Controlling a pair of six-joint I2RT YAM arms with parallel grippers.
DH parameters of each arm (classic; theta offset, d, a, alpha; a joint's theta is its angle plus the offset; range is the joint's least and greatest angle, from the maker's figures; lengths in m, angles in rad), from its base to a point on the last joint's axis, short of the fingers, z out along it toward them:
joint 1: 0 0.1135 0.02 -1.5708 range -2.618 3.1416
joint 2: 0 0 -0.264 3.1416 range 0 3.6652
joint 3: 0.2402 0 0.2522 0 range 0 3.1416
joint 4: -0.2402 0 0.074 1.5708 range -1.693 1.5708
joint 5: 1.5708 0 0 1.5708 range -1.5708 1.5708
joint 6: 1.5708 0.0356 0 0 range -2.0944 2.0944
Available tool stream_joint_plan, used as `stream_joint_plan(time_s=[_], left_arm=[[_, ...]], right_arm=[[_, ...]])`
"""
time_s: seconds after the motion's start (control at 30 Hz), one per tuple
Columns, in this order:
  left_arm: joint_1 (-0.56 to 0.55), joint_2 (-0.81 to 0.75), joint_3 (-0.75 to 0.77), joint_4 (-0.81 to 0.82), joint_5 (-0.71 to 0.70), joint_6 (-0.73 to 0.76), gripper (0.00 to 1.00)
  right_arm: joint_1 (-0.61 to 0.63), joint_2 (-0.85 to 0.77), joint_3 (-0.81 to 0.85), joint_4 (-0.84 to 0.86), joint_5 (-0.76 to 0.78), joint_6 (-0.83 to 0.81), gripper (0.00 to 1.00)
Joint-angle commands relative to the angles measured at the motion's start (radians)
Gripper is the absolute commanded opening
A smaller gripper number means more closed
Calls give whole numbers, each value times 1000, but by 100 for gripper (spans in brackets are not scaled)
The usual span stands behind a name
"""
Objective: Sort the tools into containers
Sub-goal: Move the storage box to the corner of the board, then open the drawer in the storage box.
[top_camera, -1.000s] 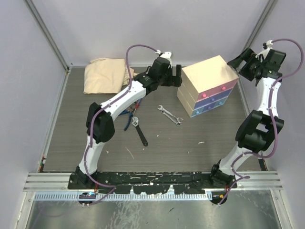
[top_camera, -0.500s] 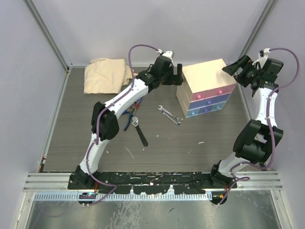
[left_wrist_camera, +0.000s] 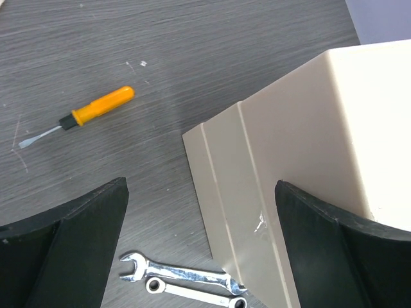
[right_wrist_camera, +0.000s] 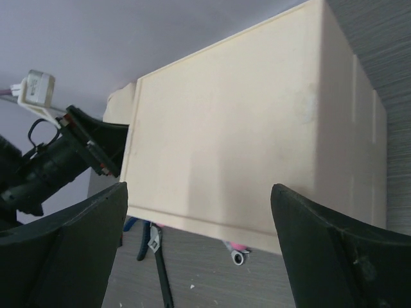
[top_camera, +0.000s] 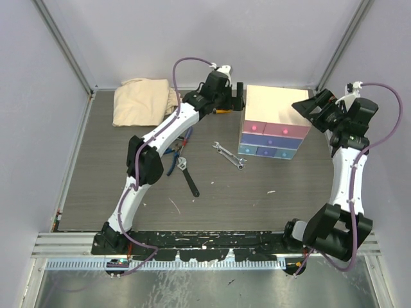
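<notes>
"Cream chest (top_camera: 273,102) is my biggest worry. It stands toward the far right of the counter (top_camera: 257,192), all its drawers (top_camera: 270,138) shut. My left tool (top_camera: 239,97) is at its left side and my right tool (top_camera: 307,108) at its right, both with fingers spread wide and holding nothing."

"Touching it?"

"I cannot tell from either wrist view. If 1 side pushes harder than the other, I judge the chest will twist or skate."

"And the hand tools?"

"None is sorted yet. The black-handled adjustable wrench (top_camera: 188,174) and blue-handled pliers (top_camera: 173,157) lie well left of the chest, so they are safe enough. The 2 silver spanners (top_camera: 229,154) lie just beside its front left corner, and a sliding chest could shove them. The orange-handled screwdriver (left_wrist_camera: 90,112) lies near its left side, below my left tool, where a low sweep would roll it away."

"Smallest thing?"

"The knobs (top_camera: 252,128). A slipped pinch could drag the whole chest instead of opening a drawer."
</notes>
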Motion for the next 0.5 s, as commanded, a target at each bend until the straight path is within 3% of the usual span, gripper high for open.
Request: stream_joint_plan(time_s=[0.0,0.23,0.47], left_arm=[[-50,14,76,25,114,30,99],[-8,-48,41,-26,44,29,99],[66,-292,-239,55,7,22,99]], right_arm=[[26,-99,-54,34,-8,60,96],[26,-149,1,-73,226,-35,96],[26,-123,81,-101,307,-59,96]])
